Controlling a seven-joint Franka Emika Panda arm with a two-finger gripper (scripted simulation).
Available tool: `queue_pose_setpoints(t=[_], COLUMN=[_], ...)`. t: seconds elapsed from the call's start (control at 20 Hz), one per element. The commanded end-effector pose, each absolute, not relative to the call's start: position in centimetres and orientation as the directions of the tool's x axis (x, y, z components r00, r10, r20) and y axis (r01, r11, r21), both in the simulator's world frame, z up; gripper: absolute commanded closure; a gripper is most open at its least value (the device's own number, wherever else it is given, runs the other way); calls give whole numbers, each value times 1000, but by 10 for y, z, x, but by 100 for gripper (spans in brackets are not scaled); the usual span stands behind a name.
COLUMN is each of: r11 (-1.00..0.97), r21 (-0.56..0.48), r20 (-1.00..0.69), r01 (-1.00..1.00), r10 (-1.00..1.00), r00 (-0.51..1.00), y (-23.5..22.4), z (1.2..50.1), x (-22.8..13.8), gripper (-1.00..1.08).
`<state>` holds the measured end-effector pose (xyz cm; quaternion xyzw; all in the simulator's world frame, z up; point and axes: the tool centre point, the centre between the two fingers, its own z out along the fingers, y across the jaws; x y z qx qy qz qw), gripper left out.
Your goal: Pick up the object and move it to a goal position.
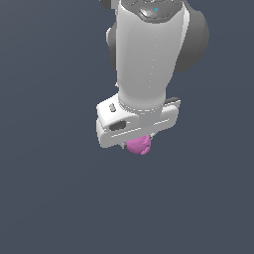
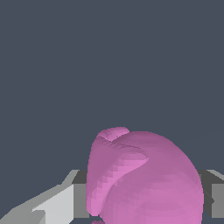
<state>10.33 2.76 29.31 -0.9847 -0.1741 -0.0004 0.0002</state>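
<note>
We reckon pink ball (image 1: 138, 145) light, lumpy, bit slippery; pincer (image 1: 139, 141) clamped on it, best squeezed across fattest middle.

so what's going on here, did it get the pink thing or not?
Looks like it. A single Panda arm's white gripper sits directly over the small pink lumpy ball, which pokes out just below it in the exterior view. In the wrist view the ball fills the space between the fingers, so they appear closed on it. Whether it is lifted off the surface can't be told against the plain grey background, and no goal marker is visible.
</note>
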Motion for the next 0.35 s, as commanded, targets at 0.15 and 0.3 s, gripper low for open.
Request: queue_pose_setpoints(t=[0.15, 0.3], r11=[-939, -939], r21=[0, 0], r20=[0, 0], r01=[343, 343], r10=[343, 343], r00=[939, 939], y=[28, 28], z=[302, 303], x=[108, 108], gripper=[108, 108])
